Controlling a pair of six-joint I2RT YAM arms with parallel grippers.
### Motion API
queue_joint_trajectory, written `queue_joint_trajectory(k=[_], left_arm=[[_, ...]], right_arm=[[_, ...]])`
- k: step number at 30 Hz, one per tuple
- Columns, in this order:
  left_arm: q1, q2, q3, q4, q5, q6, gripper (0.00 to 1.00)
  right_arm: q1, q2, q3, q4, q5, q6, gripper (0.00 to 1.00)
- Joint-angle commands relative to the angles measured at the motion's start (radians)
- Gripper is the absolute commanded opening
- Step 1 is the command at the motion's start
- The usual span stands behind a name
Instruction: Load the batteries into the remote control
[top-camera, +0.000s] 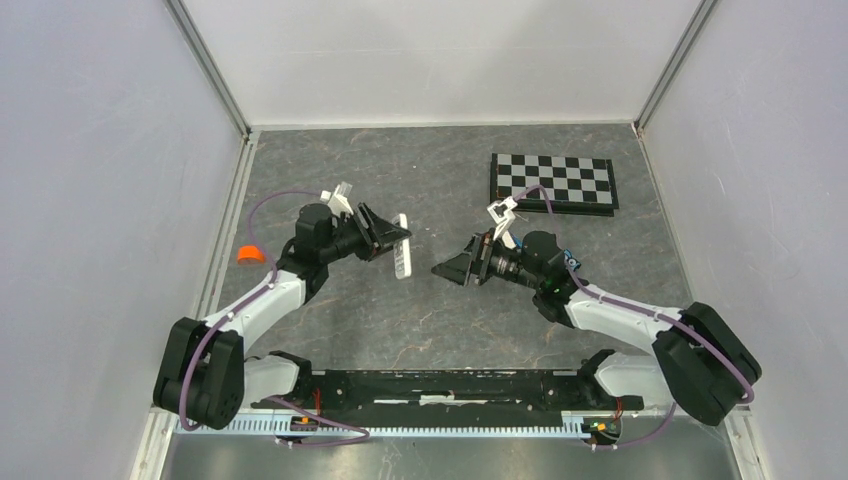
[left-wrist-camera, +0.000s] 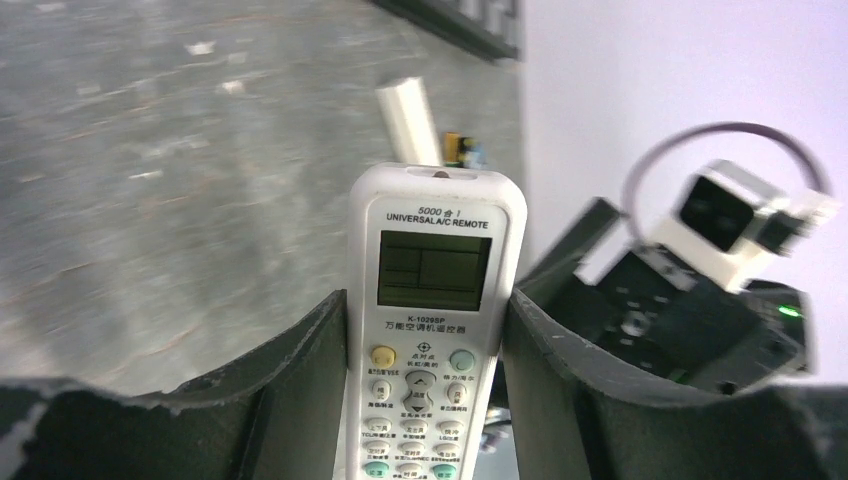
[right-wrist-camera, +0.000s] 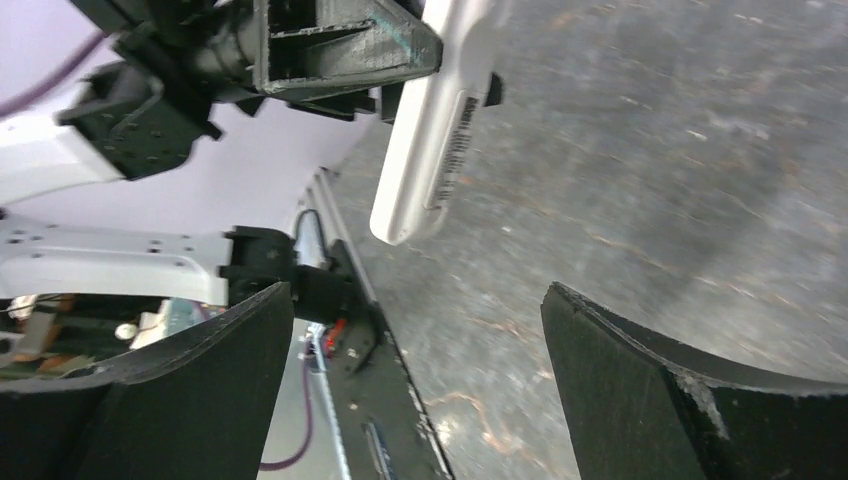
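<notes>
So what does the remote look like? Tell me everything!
The remote control is white, plastic-looking and rounded, with a small grey screen, printed lettering and yellow, teal and white buttons below. The left gripper clamps its long sides, holding it off the table. A striped label shows on its back.

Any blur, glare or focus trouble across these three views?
Top external: evenly lit and sharp, with no glare. Left wrist: the print on the remote control is readable, while the background behind it is soft. Right wrist: the remote's upper end is washed out and blurred, and the foreground is dark.
</notes>
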Motion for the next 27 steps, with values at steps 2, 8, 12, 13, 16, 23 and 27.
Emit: queue_joint_trajectory(k=[2, 8, 12, 13, 16, 23, 27], left_arm=[[-0.008, -0.035, 0.045, 0.359, 0.227, -0.236, 0.42], [-0.021, -0.038, 0.056, 0.546, 0.283, -0.344, 0.41], [-0.029, -0.044, 0.046, 0.58, 0.27, -0.339, 0.42], [-0.029, -0.043, 0.044, 0.595, 0.264, -0.344, 0.42], [-0.031, -0.04, 0.043, 0.631, 0.261, -0.357, 0.42], [-0.031, -0.052, 0.048, 0.615, 0.247, -0.358, 0.69], [-0.03, -0.125, 0.093, 0.305, 0.193, -0.175, 0.99]], right_arm=[[0.047, 0.062, 0.07, 0.278, -0.056, 0.154, 0.98], [0.081, 0.146, 0.16, 0.347, -0.072, 0.198, 0.98], [0.102, 0.19, 0.236, 0.329, -0.089, 0.19, 0.98], [0.11, 0.201, 0.251, 0.32, -0.092, 0.183, 0.96], [0.122, 0.223, 0.281, 0.283, -0.094, 0.155, 0.82], [0.124, 0.202, 0.285, 0.249, -0.076, -0.001, 0.4], [0.124, 0.172, 0.33, 0.008, -0.023, -0.355, 0.35]])
